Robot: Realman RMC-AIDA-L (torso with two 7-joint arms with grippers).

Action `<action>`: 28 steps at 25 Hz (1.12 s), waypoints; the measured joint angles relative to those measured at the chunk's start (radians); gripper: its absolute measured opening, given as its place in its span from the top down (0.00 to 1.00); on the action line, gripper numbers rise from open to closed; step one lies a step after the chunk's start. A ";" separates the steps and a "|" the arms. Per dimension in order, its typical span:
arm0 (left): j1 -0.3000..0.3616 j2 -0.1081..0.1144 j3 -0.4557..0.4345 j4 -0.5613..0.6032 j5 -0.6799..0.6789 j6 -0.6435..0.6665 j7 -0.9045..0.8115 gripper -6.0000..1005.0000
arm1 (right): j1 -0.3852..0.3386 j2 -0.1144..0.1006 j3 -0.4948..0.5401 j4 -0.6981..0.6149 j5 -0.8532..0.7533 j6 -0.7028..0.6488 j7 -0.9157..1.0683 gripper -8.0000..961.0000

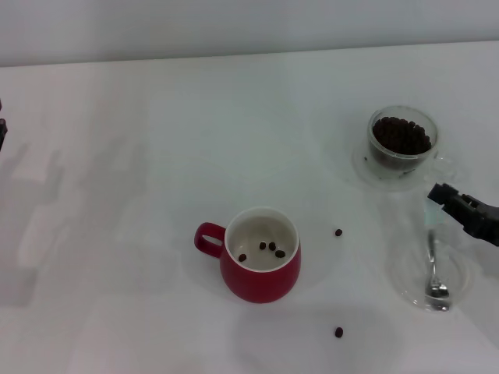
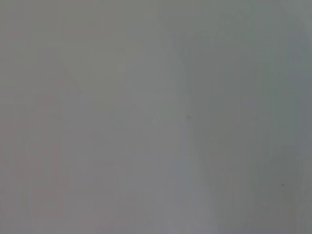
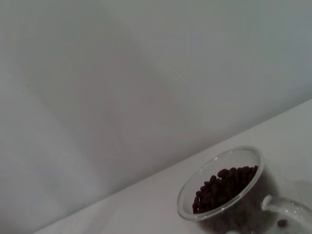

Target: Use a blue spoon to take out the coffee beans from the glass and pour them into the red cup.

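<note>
While the right gripper (image 1: 438, 195) reaches in from the table's right edge, its dark tip sits at the pale light-blue handle end of the blue spoon (image 1: 433, 257), a small teaspoon with a thin metal stem; whether its fingers are apart or clamped on the handle cannot be told. That spoon lies with its shiny bowl resting in a flat shallow clear glass dish (image 1: 461, 290) near the front right corner of the white table (image 1: 140, 195). Behind the dish, toward the far right corner, stands the glass (image 1: 402, 142), a small clear round cup with thick walls on a clear saucer, holding a dark heap of coffee beans (image 1: 401, 134); the right wrist view shows this glass (image 3: 222, 187) and its beans (image 3: 224, 187) from the side. Toward the front edge, about midway across, stands the red cup (image 1: 260, 265), a bulbous mug with a white inside and its loop handle pointing to the left edge; four beans lie inside it. Two stray beans (image 1: 338, 232) lie on the table right of the cup. At the left edge only a dark sliver of the left arm (image 1: 2, 128) shows.
</note>
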 joint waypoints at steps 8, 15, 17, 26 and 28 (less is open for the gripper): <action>0.000 -0.001 0.000 -0.009 0.000 0.000 0.000 0.44 | 0.005 0.000 0.008 0.001 0.004 -0.010 0.000 0.77; -0.007 -0.001 0.000 -0.011 -0.010 0.000 0.000 0.44 | 0.003 -0.002 0.032 -0.021 0.038 0.056 -0.007 0.76; -0.011 0.000 0.000 -0.011 -0.020 0.000 0.000 0.44 | 0.003 -0.001 0.066 -0.020 0.049 0.082 -0.031 0.76; -0.029 -0.004 0.000 -0.025 -0.073 0.001 0.000 0.44 | 0.022 0.006 0.263 0.015 0.070 0.145 -0.241 0.76; -0.036 -0.006 0.000 -0.012 -0.141 0.010 0.011 0.44 | 0.024 0.007 0.293 0.027 0.094 0.145 -0.310 0.76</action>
